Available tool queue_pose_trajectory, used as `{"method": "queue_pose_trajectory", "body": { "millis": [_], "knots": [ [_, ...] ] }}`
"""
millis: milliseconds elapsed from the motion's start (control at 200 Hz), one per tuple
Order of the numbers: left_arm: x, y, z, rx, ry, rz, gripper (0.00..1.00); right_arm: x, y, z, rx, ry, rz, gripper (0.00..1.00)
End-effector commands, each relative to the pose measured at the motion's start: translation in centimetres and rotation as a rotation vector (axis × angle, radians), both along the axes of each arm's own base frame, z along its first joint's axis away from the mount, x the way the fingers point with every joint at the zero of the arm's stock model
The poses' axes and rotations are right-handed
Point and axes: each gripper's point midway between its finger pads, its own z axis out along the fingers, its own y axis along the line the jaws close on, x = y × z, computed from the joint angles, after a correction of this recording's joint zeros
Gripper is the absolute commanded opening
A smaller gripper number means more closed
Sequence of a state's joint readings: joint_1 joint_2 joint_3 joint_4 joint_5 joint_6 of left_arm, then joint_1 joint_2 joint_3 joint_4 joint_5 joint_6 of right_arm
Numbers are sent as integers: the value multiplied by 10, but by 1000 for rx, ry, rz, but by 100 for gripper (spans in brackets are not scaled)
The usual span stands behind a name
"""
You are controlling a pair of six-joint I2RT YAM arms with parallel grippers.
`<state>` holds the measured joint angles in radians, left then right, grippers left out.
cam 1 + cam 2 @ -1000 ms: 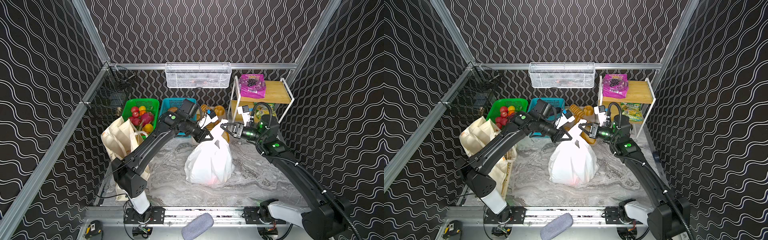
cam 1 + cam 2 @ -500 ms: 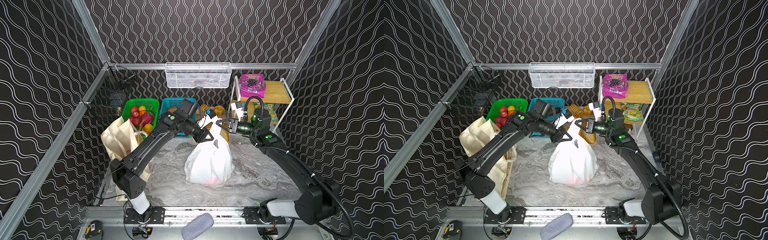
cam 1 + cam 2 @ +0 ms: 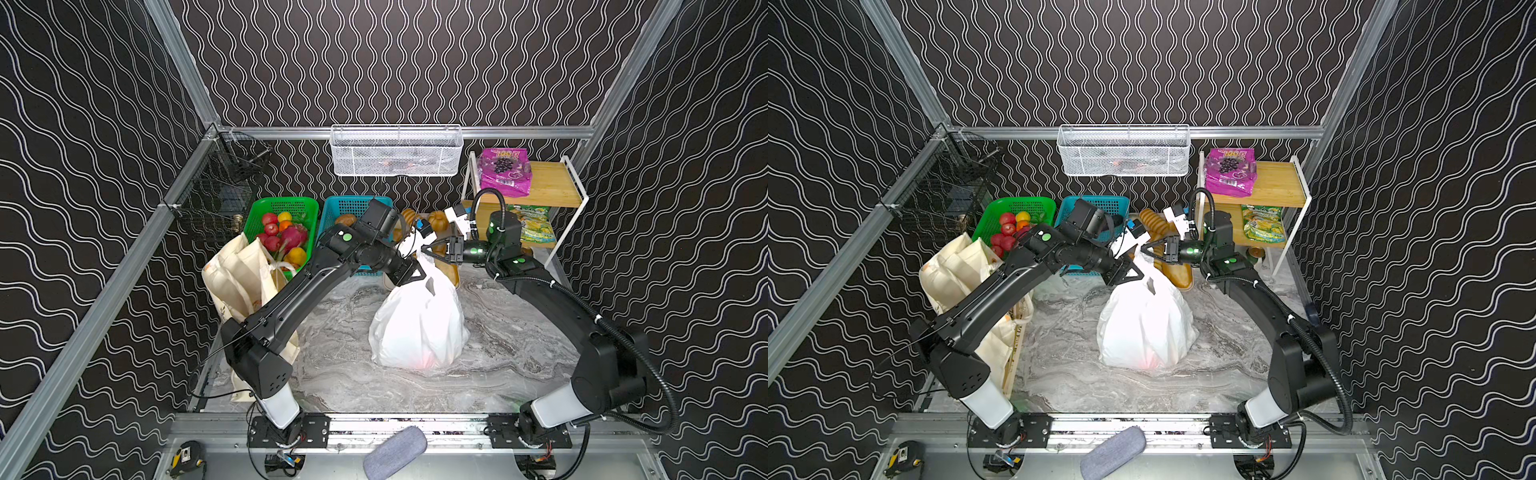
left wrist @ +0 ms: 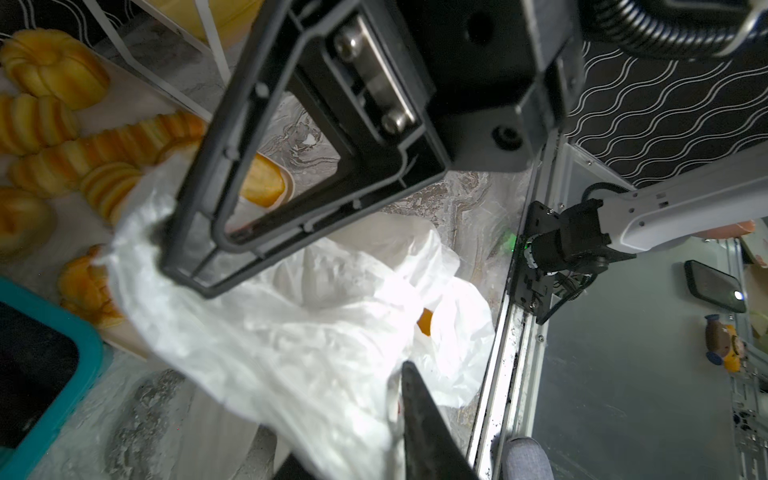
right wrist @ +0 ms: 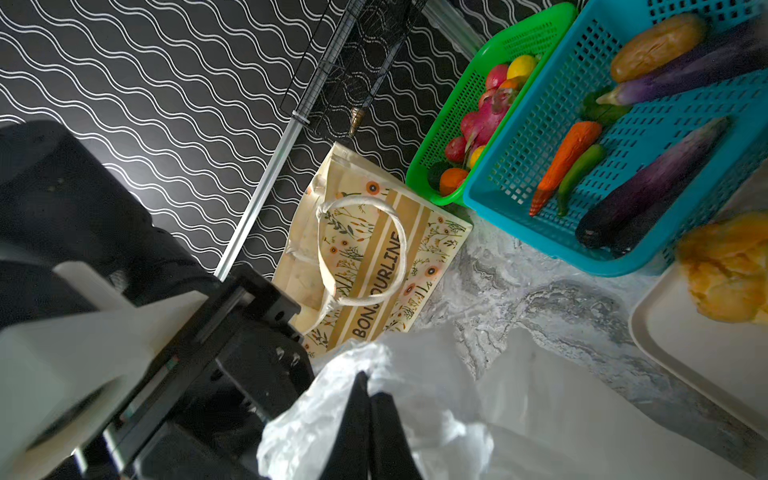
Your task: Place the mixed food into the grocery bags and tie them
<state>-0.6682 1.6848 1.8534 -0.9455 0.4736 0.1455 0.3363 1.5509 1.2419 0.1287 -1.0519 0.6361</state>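
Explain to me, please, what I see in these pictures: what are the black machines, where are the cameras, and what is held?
These are two robot arms, mounted at the front of a marble table. Two pictures look down from overhead; the other two come from a camera on each arm's wrist. In the middle stands a filled white plastic bag. The right tool is shut on the bag's top; the left tool is beside it, jaws slightly apart. At the left leans a flower-print canvas tote; behind it stand a green basket of toy fruit and a teal basket of toy vegetables. Golden toy breads lie at the back, and a purple grape-print packet lies on a wooden shelf.
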Motion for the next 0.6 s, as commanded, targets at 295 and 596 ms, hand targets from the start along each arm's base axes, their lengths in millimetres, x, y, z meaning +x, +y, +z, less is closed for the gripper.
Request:
{"method": "queue_pose_trajectory", "body": {
  "millis": [295,596],
  "knots": [
    [10,11,10,67,-143,57,1,-18,18,-40,-123,71,138,9],
    [1,12,8,75,-105,31,0,2,-21,-19,-297,-118,-128,41]
  ]
}}
